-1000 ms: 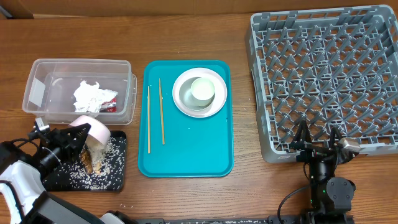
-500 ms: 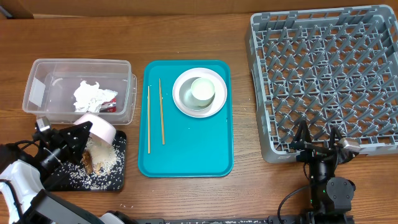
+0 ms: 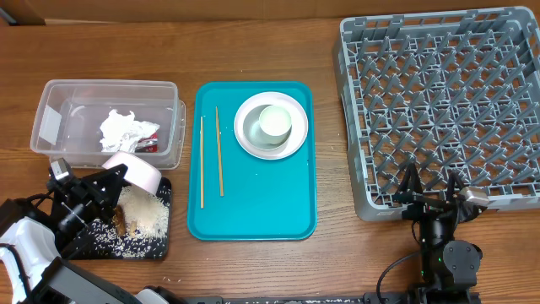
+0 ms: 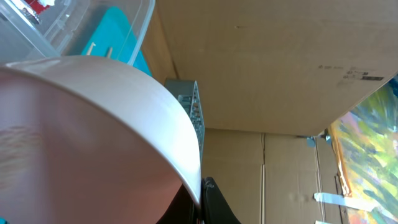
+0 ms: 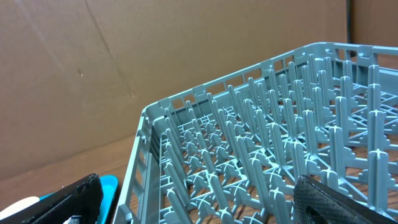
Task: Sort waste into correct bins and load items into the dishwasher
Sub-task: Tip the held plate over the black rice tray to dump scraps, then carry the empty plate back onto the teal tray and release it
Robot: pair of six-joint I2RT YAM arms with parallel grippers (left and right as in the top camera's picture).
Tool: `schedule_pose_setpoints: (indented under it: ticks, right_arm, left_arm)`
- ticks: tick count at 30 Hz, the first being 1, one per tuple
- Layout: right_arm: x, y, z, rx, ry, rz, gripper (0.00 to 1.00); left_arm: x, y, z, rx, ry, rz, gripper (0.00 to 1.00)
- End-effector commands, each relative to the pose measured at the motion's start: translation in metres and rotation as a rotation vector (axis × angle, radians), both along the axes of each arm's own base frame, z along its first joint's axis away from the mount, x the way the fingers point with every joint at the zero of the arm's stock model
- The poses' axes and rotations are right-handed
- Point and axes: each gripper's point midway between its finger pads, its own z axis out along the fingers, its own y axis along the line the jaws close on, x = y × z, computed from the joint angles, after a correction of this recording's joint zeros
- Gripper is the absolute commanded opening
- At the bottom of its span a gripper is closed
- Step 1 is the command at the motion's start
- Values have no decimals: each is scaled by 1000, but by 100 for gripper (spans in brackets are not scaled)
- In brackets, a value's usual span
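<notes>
At the near-left corner of the bench the left gripper (image 3: 108, 181) pinches the rim of a white bowl (image 3: 135, 172), which is tipped steeply with its mouth down toward the black tray (image 3: 162, 241) beneath it. In the left wrist view the bowl's pale wall (image 4: 93, 124) fills the lower left of the frame. A heap of white rice (image 3: 145, 215) lies on the tray just under the bowl, with loose grains scattered toward the near edge. A brown scrap (image 3: 123, 221) lies against the heap's left side. Toward the near-right corner the right gripper (image 3: 430, 187) hangs with its fingers (image 5: 74, 199) spread wide and holding nothing, just at the near wall of the grey dish rack (image 3: 439, 101). The rack's pegs (image 5: 261, 162) rise right in front of the right wrist camera. In the middle of the bench lies the teal tray (image 3: 261, 203). The two chopsticks (image 3: 219, 152) lie on its left half, side by side and pointing near to far. The white plate (image 3: 240, 128) sits at its far right with the small cup (image 3: 275, 122) standing on it. Toward the far-left corner, just beyond the black tray, the clear tub (image 3: 51, 127) holds the crumpled napkin (image 3: 122, 131) with the red wrapper (image 3: 150, 142) touching its right side.
</notes>
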Motion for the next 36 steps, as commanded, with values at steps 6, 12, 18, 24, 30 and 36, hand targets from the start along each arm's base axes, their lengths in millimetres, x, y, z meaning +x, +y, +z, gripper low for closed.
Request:
schedule_pose_setpoints:
  ticks: [6,12,18,24,30,36]
  right_arm:
    - [0,-2,-1,-6,-5,-13,100]
    - [0,-2,-1,-6,-5,-13,100]
    - [0,-2,-1,-6,-5,-13,100]
    - [0,-2,-1,-6,-5,-13,100]
    - [0,-2,-1,-6,-5,-13,100]
    - [0,-2,-1,-6,-5,-13,100]
  left_arm:
    - [2,2,10,70,-136,-4,4]
    - [1,2,4,31,-60,-1,4]
    - [-2,-2,4,8,-39,-4,4]
    - [-8,-5,-13,26,89,-17,4]
    - [1,-9,16,40,89,-65,4]
    - [28,-60,45,176,103,-295,4]
